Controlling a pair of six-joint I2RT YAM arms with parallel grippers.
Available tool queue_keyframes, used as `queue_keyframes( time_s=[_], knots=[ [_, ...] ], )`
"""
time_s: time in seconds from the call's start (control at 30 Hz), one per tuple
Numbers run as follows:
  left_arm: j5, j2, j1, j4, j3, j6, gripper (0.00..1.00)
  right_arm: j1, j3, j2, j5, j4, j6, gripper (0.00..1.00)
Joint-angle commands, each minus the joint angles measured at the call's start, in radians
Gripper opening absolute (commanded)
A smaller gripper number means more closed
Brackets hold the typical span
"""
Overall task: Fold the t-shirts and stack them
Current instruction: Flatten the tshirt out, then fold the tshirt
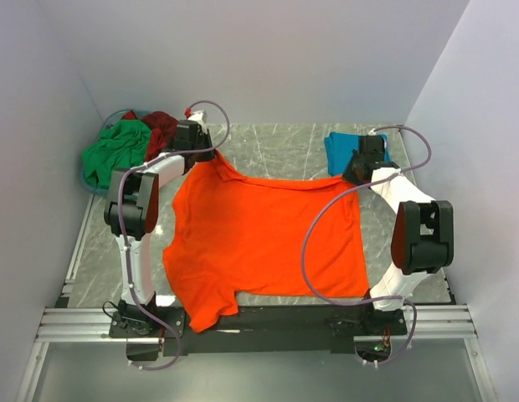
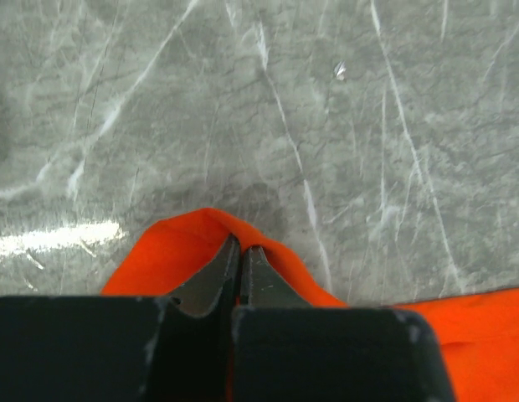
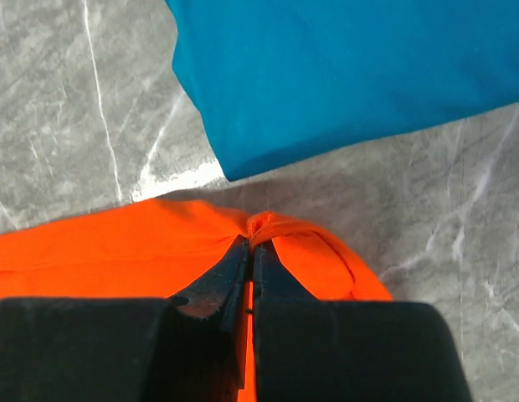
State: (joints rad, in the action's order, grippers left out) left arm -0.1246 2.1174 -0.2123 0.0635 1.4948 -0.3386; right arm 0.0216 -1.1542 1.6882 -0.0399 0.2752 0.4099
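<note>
The orange shirt (image 1: 259, 243) lies spread on the middle of the counter (image 1: 285, 146), and its near part hangs a little over the near edge. The left gripper (image 2: 240, 248) has its jaws pressed together on the far-left corner of the cloth. The right gripper (image 3: 251, 246) pinches the far-right corner in the same way.

I judge that the first fold is now in hand. The next move needs both arms to lift together and bring the far edge toward the near edge, keeping the cloth tight between them.

The folded teal shirt (image 3: 343, 75) lies just beyond the right gripper, near the far-right corner, and should not be dragged. The green shirt (image 1: 115, 155) and the dark red shirt (image 1: 161, 127) wait in a basket (image 1: 87, 184) at the far-left corner.
</note>
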Motion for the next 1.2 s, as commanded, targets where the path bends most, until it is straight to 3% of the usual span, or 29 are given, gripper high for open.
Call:
queue_keyframes(
  time_s=[0.0, 0.47, 0.7, 1.17],
  knots=[
    [-0.038, -0.004, -0.001, 0.016, 0.053, -0.025, 0.0, -0.012, -0.052, 0.018, 0.005, -0.004, -0.014, 0.0],
    [-0.003, -0.247, -0.006, -0.158, -0.154, -0.212, 0.0, -0.011, -0.019, -0.111, 0.046, 0.153, -0.023, 0.01],
    [0.146, -0.373, -0.048, -0.362, -0.208, -0.295, 0.0, -0.012, -0.001, -0.176, 0.019, 0.236, -0.033, 0.0],
    [0.287, -0.592, -0.105, -0.637, -0.321, -0.513, 0.0, -0.017, -0.022, -0.209, -0.075, 0.315, -0.052, 0.0]
  ],
)
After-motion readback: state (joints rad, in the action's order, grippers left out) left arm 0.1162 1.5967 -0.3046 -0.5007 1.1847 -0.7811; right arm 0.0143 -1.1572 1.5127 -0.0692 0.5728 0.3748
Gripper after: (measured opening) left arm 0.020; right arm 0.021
